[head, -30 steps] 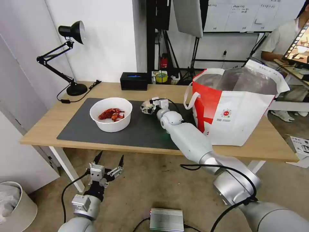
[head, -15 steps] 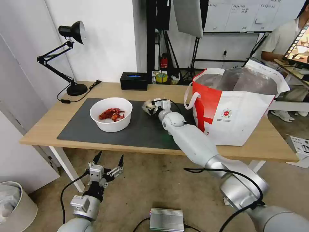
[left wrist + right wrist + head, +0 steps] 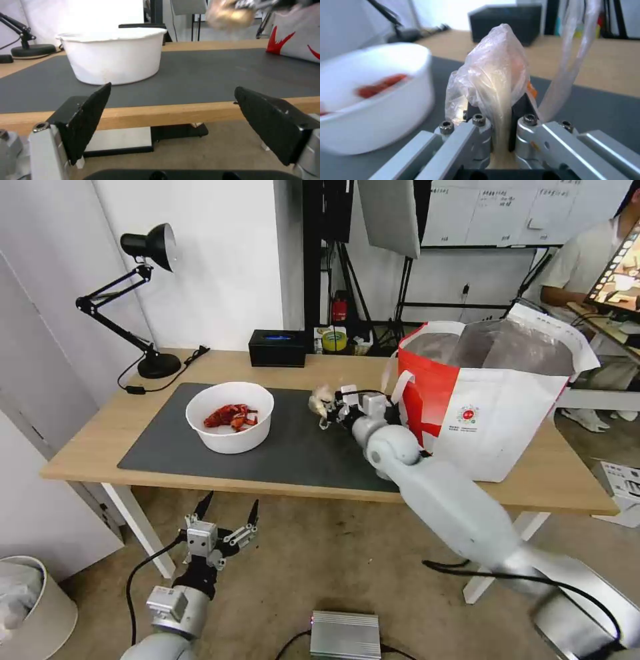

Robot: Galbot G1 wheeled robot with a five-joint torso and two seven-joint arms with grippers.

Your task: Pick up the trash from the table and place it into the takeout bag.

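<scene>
My right gripper (image 3: 331,410) is shut on the knotted clear bag of beige stuff (image 3: 321,399), lifted above the dark grey mat (image 3: 293,453) just left of the takeout bag (image 3: 493,400). In the right wrist view the clear bag (image 3: 493,75) bulges out between the closed fingers. The white round bowl (image 3: 230,417) with red shell scraps sits on the mat's left half, and it also shows as the white bowl (image 3: 113,57) in the left wrist view. My left gripper (image 3: 223,513) is held open in front of the table's front edge, its black fingers (image 3: 90,117) spread wide.
A black desk lamp (image 3: 143,300) stands at the table's back left corner, a black box (image 3: 278,347) and a tape roll (image 3: 334,340) at the back edge. A white bin (image 3: 30,607) is on the floor at left, a silver box (image 3: 345,635) below.
My right arm has swung rightward and lifted the clear bag off the mat, carrying it closer to the takeout bag. The left arm and bowl have stayed put.
</scene>
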